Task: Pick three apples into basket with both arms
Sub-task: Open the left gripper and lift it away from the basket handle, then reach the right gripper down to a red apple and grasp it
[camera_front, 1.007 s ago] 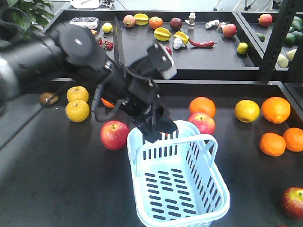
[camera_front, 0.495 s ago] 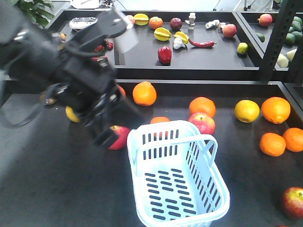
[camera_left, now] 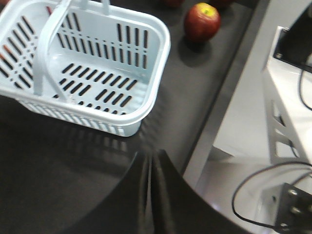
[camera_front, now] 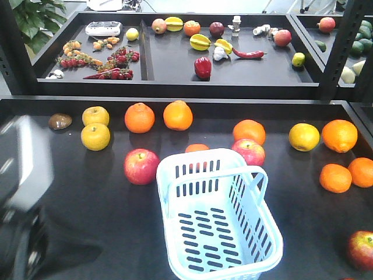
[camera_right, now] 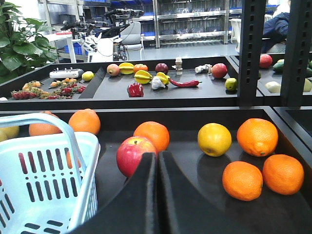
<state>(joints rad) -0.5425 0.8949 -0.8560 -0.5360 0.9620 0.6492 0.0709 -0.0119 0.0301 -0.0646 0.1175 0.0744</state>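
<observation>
**Front view.** The basket (camera_front: pixel 218 233) stands empty at lower centre, with its long axis running from upper left to lower right. The first apple (camera_front: pixel 141 166) lies just left of the basket's far-left corner. The second apple (camera_front: pixel 249 151) lies just beyond the far-right corner. The third apple (camera_front: pixel 361 249) sits at the lower right edge, well apart from the basket. The left arm (camera_front: pixel 52 251) is a blur at lower left, and its gripper cannot be made out here. No right arm shows.

**Left wrist view.** The left gripper (camera_left: pixel 152 158) is at bottom centre, fingers pressed together with nothing between them. The basket (camera_left: pixel 146 73) fills the upper left. The far apple (camera_left: pixel 201 22) lies at the top edge beyond the basket's corner, well apart from the fingertips. Which of the three it is cannot be confirmed.

**Right wrist view.** The right gripper (camera_right: pixel 157 161) is at bottom centre, fingers pressed together and empty. The second apple (camera_right: pixel 131 153) lies well beyond the fingertips, slightly left of the finger line, with an orange (camera_right: pixel 156 134) behind it and the basket (camera_right: pixel 83 161) to its left.

The right arm is judged the nearer. Its fingers would need spreading, a long reach forward and a leftward correction before closing on the apple.
</observation>
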